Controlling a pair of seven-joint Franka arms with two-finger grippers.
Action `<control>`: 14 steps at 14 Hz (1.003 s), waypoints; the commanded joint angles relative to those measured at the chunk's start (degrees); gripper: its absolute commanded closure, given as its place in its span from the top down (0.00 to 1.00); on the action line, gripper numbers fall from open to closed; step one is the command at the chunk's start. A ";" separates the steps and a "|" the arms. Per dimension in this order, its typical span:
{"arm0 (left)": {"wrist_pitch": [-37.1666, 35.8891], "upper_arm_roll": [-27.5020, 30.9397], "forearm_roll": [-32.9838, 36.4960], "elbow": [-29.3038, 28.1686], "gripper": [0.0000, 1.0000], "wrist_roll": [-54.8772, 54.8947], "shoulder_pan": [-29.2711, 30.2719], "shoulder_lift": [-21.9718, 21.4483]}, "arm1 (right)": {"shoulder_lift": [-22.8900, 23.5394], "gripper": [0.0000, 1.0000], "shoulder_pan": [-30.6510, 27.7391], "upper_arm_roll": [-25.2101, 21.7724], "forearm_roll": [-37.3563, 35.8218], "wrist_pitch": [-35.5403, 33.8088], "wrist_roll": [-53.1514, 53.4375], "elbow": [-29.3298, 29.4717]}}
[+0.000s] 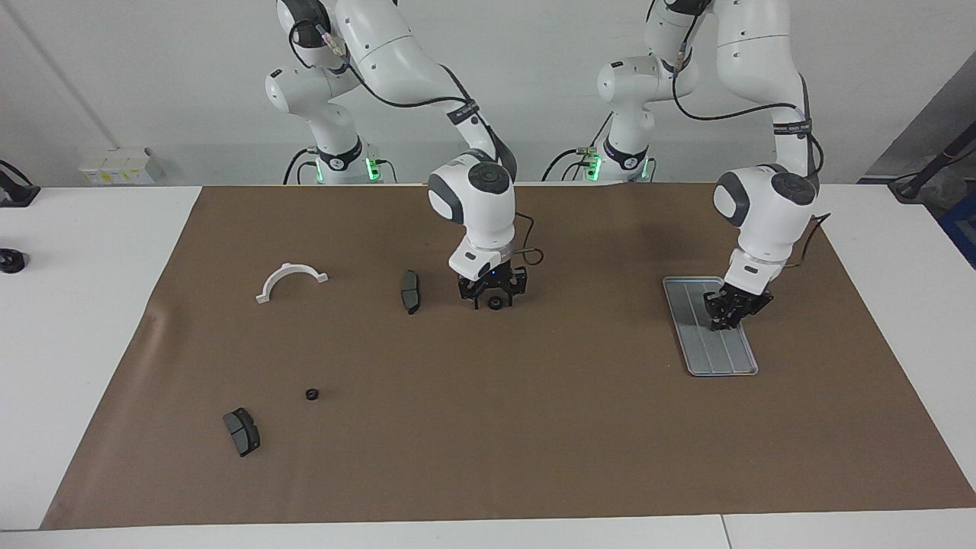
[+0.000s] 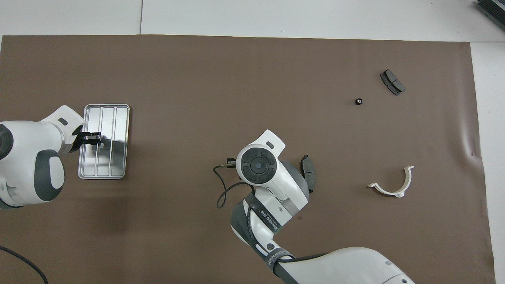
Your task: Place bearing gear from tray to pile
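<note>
— Gear (image 1: 495, 303) position?
— On the mat between the right gripper's (image 1: 493, 300) spread fingers; the left gripper (image 1: 724, 319) is low over the tray (image 1: 698, 354), finger state unclear.

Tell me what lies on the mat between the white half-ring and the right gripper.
One black pad lies there, between the half-ring and the right gripper, apart from both. The facing view shows it best.

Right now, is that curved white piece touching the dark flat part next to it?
Apart. The facing view shows bare brown mat between the curved white piece and the dark flat part; the overhead view shows the same gap.
</note>
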 commanded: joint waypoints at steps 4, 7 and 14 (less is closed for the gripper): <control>-4.73 -0.52 -0.39 1.43 0.06 -2.72 -3.89 -3.86 | 0.11 0.11 0.29 -0.04 -1.49 1.59 2.10 -0.58; -4.30 -0.43 -0.39 1.43 0.06 -10.60 -10.56 -3.34 | -0.15 0.00 -0.15 -0.13 -1.23 0.80 1.92 0.21; -4.04 -0.34 -0.12 5.89 0.06 -32.06 -29.98 2.18 | -10.95 0.00 -15.41 -0.21 -0.44 -9.22 -9.04 -0.49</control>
